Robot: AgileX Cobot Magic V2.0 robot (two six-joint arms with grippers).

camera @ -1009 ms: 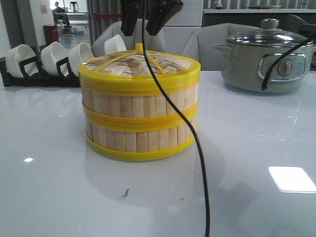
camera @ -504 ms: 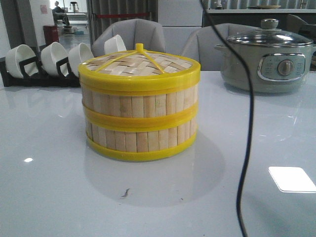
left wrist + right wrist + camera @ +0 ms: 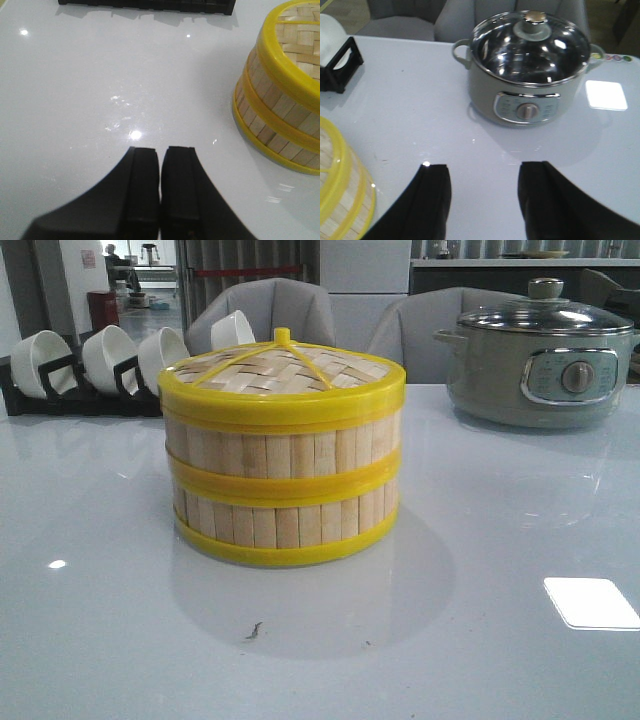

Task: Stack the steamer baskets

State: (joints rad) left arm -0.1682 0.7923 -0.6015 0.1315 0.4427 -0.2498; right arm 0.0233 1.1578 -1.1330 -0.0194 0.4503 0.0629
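Note:
Two steamer baskets stand stacked one on the other at the table's middle, with the woven lid on top. The stack also shows in the left wrist view and at the edge of the right wrist view. My left gripper is shut and empty above bare table, apart from the stack. My right gripper is open and empty above the table, between the stack and the pot. Neither gripper shows in the front view.
A grey-green electric pot with a glass lid stands at the back right; it also shows in the right wrist view. A black rack of white bowls lines the back left. Grey chairs stand behind the table.
The right gripper and its black cable, which hung over and in front of the stack, have moved out of the front view to the right. The stack has not moved.

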